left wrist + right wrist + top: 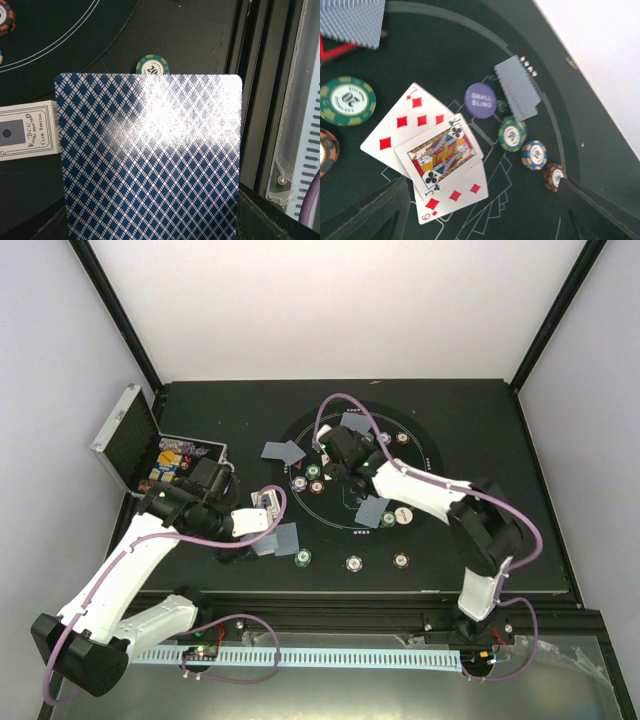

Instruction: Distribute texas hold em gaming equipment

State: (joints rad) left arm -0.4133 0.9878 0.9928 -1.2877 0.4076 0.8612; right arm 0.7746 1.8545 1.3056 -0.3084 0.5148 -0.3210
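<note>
A blue diamond-backed playing card [150,160] fills the left wrist view. My left gripper [268,530] is shut on it near the mat's front left, and the card hides its fingers. My right gripper [480,220] is open over the round mat [430,480]. Three face-up cards, a jack of clubs [440,152] on two diamond cards, lie below and between its dark fingers [375,215]. Beyond them are a purple small-blind button [480,100], a face-down card [517,87] and a green chip [512,133], a blue one [534,154] and a brown one [554,176].
The open silver studded case [125,435] stands at the far left with chips inside. A white card box [27,129] and a green chip [152,64] lie near the held card. A red triangle marker [300,483], face-down cards [283,452] and a white button [400,515] are on the mat.
</note>
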